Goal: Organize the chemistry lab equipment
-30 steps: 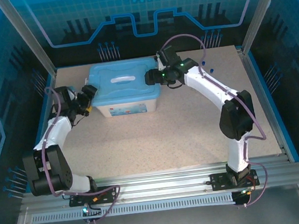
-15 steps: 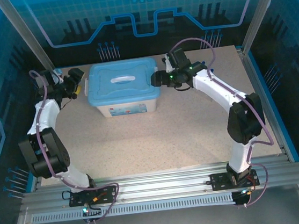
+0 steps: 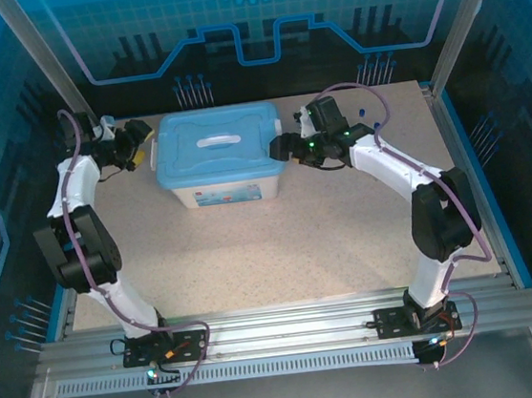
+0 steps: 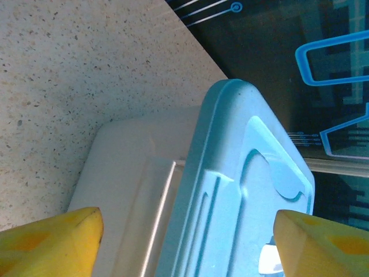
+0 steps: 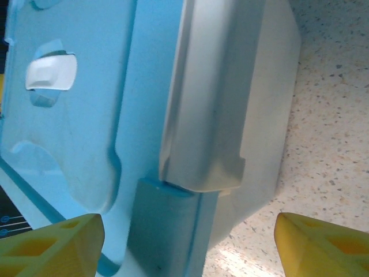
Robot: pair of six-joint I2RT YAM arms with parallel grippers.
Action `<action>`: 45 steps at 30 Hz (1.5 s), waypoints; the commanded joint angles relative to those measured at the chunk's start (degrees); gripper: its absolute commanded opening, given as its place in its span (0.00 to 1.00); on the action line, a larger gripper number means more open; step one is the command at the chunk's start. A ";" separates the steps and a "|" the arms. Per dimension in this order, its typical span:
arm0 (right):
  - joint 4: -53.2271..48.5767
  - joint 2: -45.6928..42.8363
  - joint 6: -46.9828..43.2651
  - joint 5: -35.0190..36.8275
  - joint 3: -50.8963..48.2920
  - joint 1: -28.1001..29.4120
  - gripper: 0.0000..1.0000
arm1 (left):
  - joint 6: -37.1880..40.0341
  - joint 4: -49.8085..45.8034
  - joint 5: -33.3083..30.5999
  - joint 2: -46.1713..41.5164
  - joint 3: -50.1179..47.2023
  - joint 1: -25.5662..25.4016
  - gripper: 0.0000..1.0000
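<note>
Since a second ago the left gripper (image 3: 141,143) has swung away from the bin's (image 3: 222,192) near-left corner to the far-left of the table (image 3: 281,245) and now hangs just beside the bin's left end. The right gripper (image 3: 279,147) has eased back slightly from the right end. Both are released: the left's 2 yellow fingers (image 4: 52,239) stand wide apart facing the bin's end wall, and the right's fingers (image 5: 52,242) stand wide apart facing the lid's blue rim (image 5: 164,225), grasping nothing. The bin lies with its long axis left to right, toward the table's far side. Its light-blue lid (image 3: 184,155) is shut on it, white handle (image 5: 51,71) on top, hiding whatever is inside.
</note>
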 commanded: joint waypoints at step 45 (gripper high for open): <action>-1.98 5.70 -1.65 -3.36 9.07 1.99 0.67 | 12.12 -17.69 -8.24 3.50 8.55 -11.91 0.31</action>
